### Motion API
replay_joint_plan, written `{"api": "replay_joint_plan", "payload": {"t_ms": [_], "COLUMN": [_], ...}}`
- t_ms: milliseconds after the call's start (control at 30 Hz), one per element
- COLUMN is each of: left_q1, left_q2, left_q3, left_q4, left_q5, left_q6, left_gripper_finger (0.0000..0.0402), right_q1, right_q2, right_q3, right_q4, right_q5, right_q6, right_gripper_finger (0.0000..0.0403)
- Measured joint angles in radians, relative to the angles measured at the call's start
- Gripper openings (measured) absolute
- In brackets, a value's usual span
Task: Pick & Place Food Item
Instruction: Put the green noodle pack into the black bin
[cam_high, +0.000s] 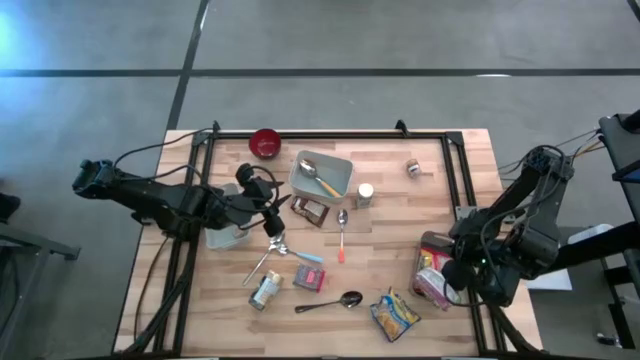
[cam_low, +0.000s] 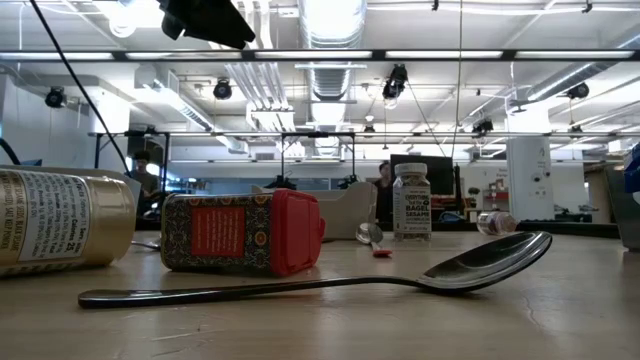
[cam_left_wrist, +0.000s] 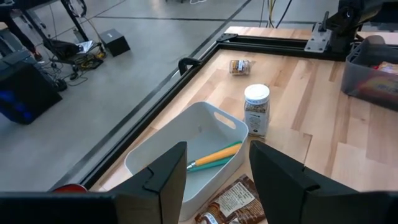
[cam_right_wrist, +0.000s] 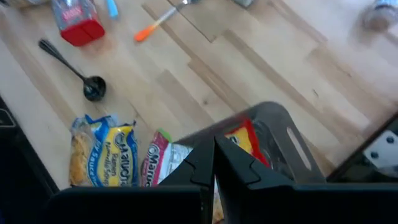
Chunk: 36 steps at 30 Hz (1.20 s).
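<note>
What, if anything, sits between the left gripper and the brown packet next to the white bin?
Nothing visible does. The left gripper hangs open and empty just short of the brown packet, which lies bare beside the white bin. The right gripper is shut over the grey bin.

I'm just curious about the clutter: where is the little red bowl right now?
In the high view, the red bowl sits at the table's far edge, left of centre, beside the white bin holding a spoon, just beyond the left gripper.
</note>
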Motion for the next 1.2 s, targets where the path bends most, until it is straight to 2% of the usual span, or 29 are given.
{"api": "replay_joint_plan", "payload": {"t_ms": [100,267,400,600,733,867,1100,1200], "left_q1": [0.0,0.0,0.0,0.001,0.003,0.003,0.003,0.003], "left_q2": [0.0,0.0,0.0,0.0,0.0,0.0,0.0,0.0], "left_q3": [0.0,0.0,0.0,0.0,0.0,0.0,0.0,0.0], "left_q4": [0.0,0.0,0.0,0.0,0.0,0.0,0.001,0.003], "left_q5": [0.0,0.0,0.0,0.0,0.0,0.0,-0.001,-0.012], "left_q6": [0.0,0.0,0.0,-0.001,-0.001,-0.004,-0.005,-0.005], "left_gripper_finger": [0.0179,0.0179,0.0179,0.0179,0.0179,0.0179,0.0179,0.0179], "right_q1": [0.0,0.0,-0.007,-0.086,-0.11,-0.113,-0.112,-0.11], "right_q2": [0.0,0.0,0.0,-0.018,-0.019,-0.02,-0.013,-0.013], "right_q3": [-0.008,-0.053,-0.093,-0.152,-0.181,-0.21,-0.231,-0.219], "right_q4": [0.001,0.061,0.086,0.078,0.095,0.172,0.232,0.255], "right_q5": [-0.039,-0.163,-0.158,-0.155,-0.193,-0.211,-0.231,-0.237], "right_q6": [0.021,0.02,-0.021,-0.031,-0.109,-0.163,-0.13,-0.121], "right_gripper_finger": [0.0008,0.0008,0.0008,0.0008,0.0013,0.0058,0.018,0.0202]}}
